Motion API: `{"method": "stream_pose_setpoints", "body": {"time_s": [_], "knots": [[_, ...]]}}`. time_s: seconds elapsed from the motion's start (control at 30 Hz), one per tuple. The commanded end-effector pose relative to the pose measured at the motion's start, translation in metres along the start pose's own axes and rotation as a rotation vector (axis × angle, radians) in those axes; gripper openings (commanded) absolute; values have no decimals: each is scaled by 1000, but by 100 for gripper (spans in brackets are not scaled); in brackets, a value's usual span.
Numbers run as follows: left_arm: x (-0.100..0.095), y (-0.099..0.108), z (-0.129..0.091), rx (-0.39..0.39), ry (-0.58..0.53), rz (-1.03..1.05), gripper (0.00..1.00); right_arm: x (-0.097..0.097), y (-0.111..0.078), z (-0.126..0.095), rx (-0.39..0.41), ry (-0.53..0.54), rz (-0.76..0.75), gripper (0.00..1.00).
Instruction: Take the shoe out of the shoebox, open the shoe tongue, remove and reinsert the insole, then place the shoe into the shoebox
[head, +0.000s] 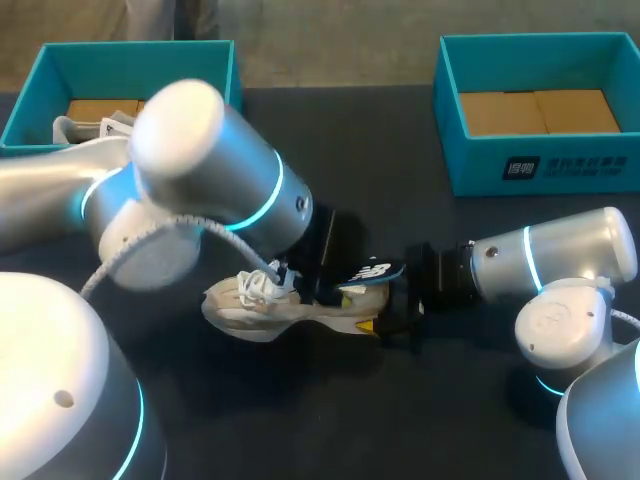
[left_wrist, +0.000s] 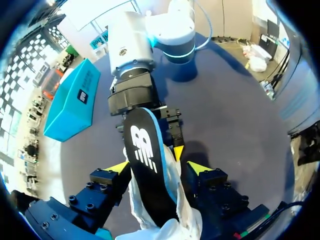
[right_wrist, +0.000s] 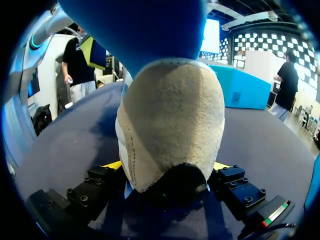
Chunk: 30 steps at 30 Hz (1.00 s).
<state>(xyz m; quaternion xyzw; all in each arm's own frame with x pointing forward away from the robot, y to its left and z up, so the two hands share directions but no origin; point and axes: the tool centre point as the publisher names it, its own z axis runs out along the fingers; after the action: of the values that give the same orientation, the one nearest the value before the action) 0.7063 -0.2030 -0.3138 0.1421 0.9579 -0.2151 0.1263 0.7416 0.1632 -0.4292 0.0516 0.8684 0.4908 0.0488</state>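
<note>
A cream and white shoe (head: 255, 305) lies on the dark table, toe to the left. Its black insole (head: 372, 272) with a blue edge sticks up out of the heel opening. My left gripper (head: 325, 285) comes down over the shoe's mouth. In the left wrist view its fingers (left_wrist: 119, 168) close on the insole (left_wrist: 147, 165) from both sides, with white collar fabric caught against one tip. My right gripper (head: 395, 315) is at the heel. In the right wrist view the suede heel (right_wrist: 170, 125) fills the gap of my right gripper (right_wrist: 166, 165), and both yellow tips touch it.
A teal shoebox (head: 130, 55) at the back left holds another white shoe (head: 85, 128). A second teal shoebox (head: 540, 170) with a cardboard floor stands at the back right. My left arm's big elbow (head: 180, 160) hangs over the table's left half.
</note>
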Motion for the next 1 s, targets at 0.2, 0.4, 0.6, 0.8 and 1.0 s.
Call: {"method": "stream_pose_setpoints", "body": {"time_s": [0.2, 0.4, 0.6, 0.8, 1.0], "knots": [[3, -3, 7, -16, -114, -9, 63, 0, -1, 3, 0, -2, 0, 0], [3, -3, 5, -31, -166, -12, 61, 0, -1, 3, 0, -2, 0, 0], [0, 1, 5, -19, -183, -55, 56, 0, -1, 3, 0, -2, 0, 0], [-5, 9, 7, -29, -194, -71, 53, 0, -1, 3, 0, -2, 0, 0], [-9, 12, 12, -26, -192, -80, 53, 0, -1, 3, 0, -2, 0, 0]]}}
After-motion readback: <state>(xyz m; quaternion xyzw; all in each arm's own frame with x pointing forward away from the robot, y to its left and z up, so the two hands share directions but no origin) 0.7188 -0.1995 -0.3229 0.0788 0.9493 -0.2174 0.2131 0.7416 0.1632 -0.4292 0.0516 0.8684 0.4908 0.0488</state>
